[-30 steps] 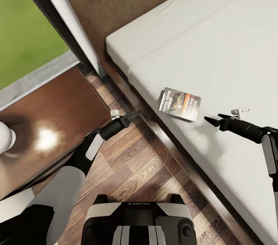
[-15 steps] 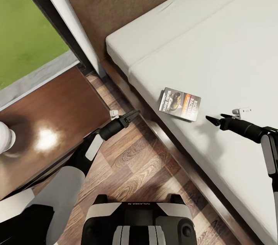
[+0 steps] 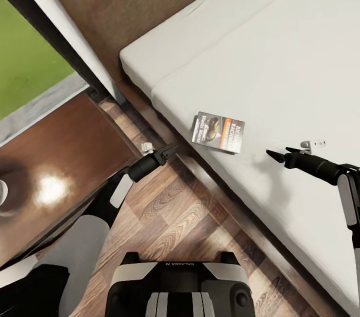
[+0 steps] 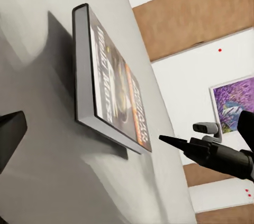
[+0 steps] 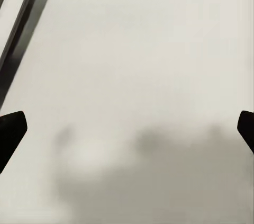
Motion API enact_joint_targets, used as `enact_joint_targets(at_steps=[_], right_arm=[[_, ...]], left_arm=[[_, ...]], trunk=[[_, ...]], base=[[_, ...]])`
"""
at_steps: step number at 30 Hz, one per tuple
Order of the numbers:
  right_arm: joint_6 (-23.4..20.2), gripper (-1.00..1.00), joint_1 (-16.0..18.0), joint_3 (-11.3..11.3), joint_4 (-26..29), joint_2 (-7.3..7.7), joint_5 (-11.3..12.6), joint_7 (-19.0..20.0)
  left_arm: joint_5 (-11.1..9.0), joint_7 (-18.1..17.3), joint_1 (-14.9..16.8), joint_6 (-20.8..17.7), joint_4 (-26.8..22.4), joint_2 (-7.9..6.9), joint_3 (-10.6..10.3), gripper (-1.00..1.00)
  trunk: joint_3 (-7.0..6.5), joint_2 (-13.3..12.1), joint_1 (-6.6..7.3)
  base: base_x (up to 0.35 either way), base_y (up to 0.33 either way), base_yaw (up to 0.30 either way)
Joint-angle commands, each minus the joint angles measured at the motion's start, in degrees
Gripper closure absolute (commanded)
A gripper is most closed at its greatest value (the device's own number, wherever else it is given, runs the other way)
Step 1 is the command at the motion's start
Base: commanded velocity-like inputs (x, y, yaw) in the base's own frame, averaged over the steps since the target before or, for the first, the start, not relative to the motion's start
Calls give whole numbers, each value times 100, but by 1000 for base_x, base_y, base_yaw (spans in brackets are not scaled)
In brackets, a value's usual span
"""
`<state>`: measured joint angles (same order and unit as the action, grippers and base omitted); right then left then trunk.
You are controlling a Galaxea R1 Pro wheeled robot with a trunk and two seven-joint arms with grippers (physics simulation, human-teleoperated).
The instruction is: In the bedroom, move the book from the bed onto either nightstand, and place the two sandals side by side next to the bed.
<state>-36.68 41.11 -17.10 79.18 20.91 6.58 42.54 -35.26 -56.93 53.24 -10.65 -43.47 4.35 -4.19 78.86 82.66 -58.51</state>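
Book (image 3: 218, 131) lies flat on the pale mattress of the bed (image 3: 300, 57), close to the edge that faces the robot, cover up. The right gripper (image 3: 274, 156) hovers over the mattress just beside the book, apart from it, and its two fingertips stand wide apart and hold nothing. The left gripper (image 3: 167, 150) hangs over the wooden floor (image 3: 185, 217) near the dark bed frame; I cannot tell if its fingers are spread or closed. The reddish-brown nightstand (image 3: 60, 157) stands beside the bed, near the headboard (image 3: 130, 2).
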Motion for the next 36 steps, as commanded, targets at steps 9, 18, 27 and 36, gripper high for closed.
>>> enact_joint_targets(at_steps=[9, 18, 27, 36], right_arm=[[-48, -100, 2, -4, 1, 1, 46, 0], [-46, -100, 2, -4, 1, 1, 46, 0], [-44, -100, 2, -4, 1, 1, 46, 0], [-41, -100, 2, -4, 1, 1, 46, 0]], left_arm=[[-60, -36, 1, -60, 39, -54, -12, -100], [-56, -37, 1, -60, 48, -65, -12, -100], [-60, -36, -2, -60, 112, -143, 235, -100], [-39, 21, 1, -33, 152, -145, 432, -100]], trunk=[[2, 2, 0], [2, 2, 0], [2, 2, 0], [2, 2, 0]], base=[[0, 0, -44], [0, 0, -202], [0, 0, -28], [0, 0, -1]])
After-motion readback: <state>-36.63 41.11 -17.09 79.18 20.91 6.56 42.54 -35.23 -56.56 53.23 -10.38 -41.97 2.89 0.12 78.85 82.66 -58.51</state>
